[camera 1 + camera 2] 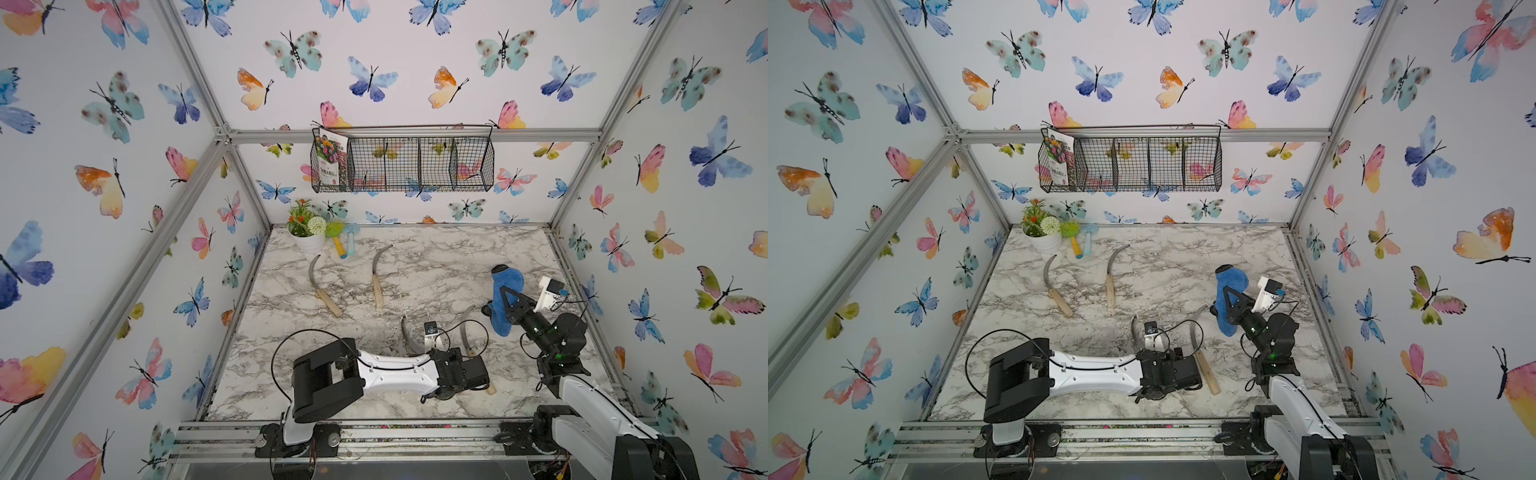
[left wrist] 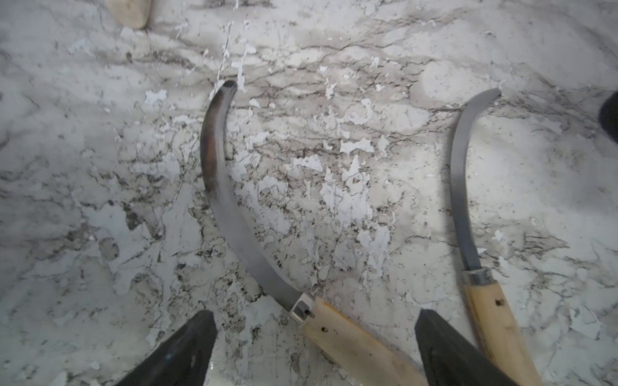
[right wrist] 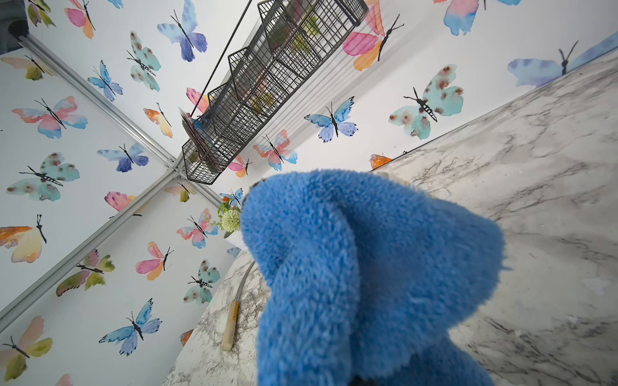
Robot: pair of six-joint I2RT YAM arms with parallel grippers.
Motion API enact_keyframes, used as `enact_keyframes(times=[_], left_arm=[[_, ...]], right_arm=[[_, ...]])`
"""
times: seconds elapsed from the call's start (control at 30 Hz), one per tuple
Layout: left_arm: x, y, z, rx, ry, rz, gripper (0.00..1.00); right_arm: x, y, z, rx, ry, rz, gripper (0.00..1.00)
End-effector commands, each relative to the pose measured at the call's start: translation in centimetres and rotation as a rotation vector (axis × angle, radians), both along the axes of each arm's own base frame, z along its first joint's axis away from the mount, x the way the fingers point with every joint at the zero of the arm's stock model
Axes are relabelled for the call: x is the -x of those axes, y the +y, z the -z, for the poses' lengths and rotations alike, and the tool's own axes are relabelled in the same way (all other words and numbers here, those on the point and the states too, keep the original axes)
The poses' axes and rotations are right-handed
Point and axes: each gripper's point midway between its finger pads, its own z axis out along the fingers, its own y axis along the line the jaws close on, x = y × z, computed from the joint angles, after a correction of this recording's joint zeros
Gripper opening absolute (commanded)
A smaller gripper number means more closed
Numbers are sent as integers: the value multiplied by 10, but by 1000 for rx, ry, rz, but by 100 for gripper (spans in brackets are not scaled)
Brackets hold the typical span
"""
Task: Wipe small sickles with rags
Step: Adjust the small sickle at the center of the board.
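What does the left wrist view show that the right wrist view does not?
Only the left wrist view: a near sickle with the open left claw either side of its handle, and a second sickle beside it. Only the right wrist view: the blue rag close to the lens, the wire basket and the butterfly walls. Both: the marble table with sickles on it; whether the right view's sickle appears in the left view, I cannot tell.

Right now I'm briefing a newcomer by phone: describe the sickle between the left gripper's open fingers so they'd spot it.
On the marble table, skip the two sickles by the flower pot; take the near pair. The target sickle lies farther from the blue rag, under the left gripper, its blade darker-tipped than its neighbour's.
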Motion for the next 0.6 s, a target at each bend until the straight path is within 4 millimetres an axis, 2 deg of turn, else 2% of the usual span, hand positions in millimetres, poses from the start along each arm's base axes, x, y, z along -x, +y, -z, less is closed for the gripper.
enact_keyframes(times=[0.0, 0.17, 0.4, 0.57], left_arm=[[0, 10, 1, 161, 6, -85, 91], [5, 9, -1, 201, 37, -81, 91], [16, -24, 12, 248, 130, -3, 92], [28, -41, 25, 254, 219, 36, 90]], right_arm=[[3, 0, -3, 6, -19, -5, 2], [1, 0, -2, 7, -13, -2, 3], [-1, 0, -1, 9, -9, -5, 2], [0, 1, -1, 9, -10, -7, 2]])
